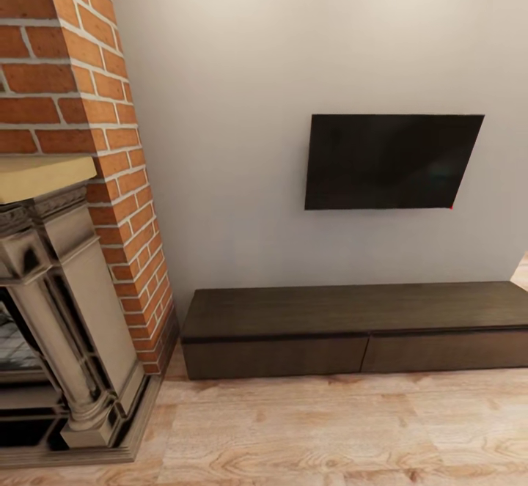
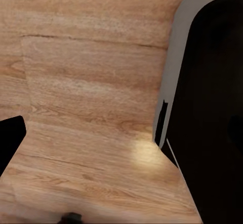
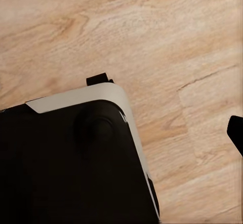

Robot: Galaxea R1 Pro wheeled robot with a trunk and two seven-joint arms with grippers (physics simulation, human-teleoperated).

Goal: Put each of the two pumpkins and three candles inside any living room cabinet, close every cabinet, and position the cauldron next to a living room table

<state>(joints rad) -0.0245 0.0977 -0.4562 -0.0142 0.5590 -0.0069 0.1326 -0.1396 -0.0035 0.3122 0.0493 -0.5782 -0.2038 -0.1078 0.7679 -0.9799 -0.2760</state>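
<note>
The cabinet [image 1: 352, 310] is a long, low dark-brown unit against the pale wall, right of the fireplace. Both of its wide drawer fronts, the left one [image 1: 275, 356] and the right one [image 1: 447, 350], sit flush and closed, and its top is bare. The pumpkins, the candles, the cauldron and the table are out of view. Both wrist views look down at the wood floor beside my black, grey-edged base [image 2: 207, 107] [image 3: 66, 163]. One dark fingertip [image 2: 10, 139] of the left gripper and one fingertip [image 3: 236, 133] of the right gripper sit at the frame edges, spread wide, holding nothing.
A brick chimney [image 1: 66, 90] with a carved stone fireplace [image 1: 66, 310] fills the left, its hearth plinth [image 1: 110, 442] jutting onto the floor. A black TV [image 1: 389, 160] hangs on the wall above the cabinet. Light wood floor [image 1: 345, 435] lies open in front.
</note>
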